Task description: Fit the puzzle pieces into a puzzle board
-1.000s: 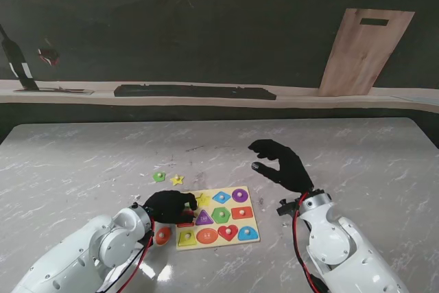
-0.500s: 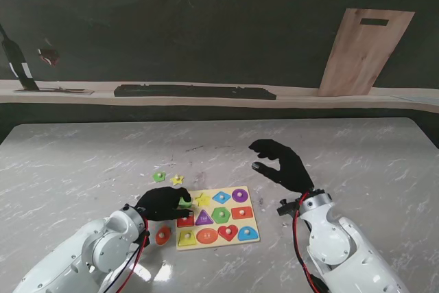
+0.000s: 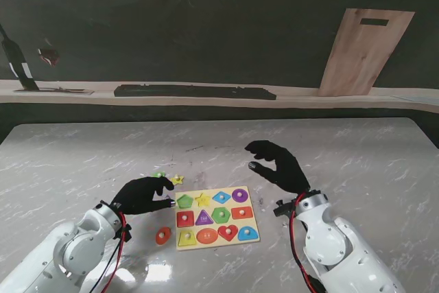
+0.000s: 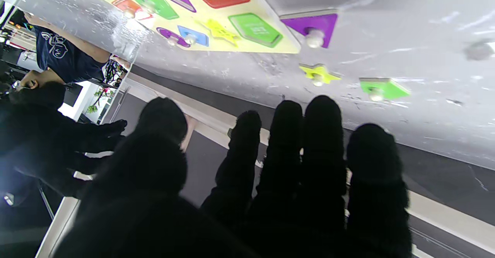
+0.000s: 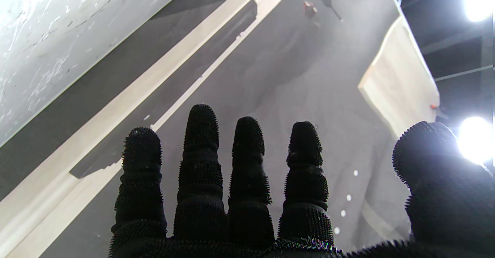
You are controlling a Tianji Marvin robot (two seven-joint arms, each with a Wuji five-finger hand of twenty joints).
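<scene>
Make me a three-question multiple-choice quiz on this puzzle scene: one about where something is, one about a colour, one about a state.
1. Where does the orange piece lie?
A) on the table, left of the puzzle board
B) seated in the board
C) on the back shelf

2. What colour is the loose star lying on the table farther from me than the board?
A) red
B) yellow
C) blue

3. What state is the right robot hand in?
A) closed on a puzzle piece
B) pressed flat on the board
C) open and holding nothing

Answers:
1 A, because the stand view shows it on the bare marble beside the board's left edge.
2 B, because both the stand and left wrist views show it yellow.
3 C, because its fingers are spread, with nothing between them in the right wrist view.
</scene>
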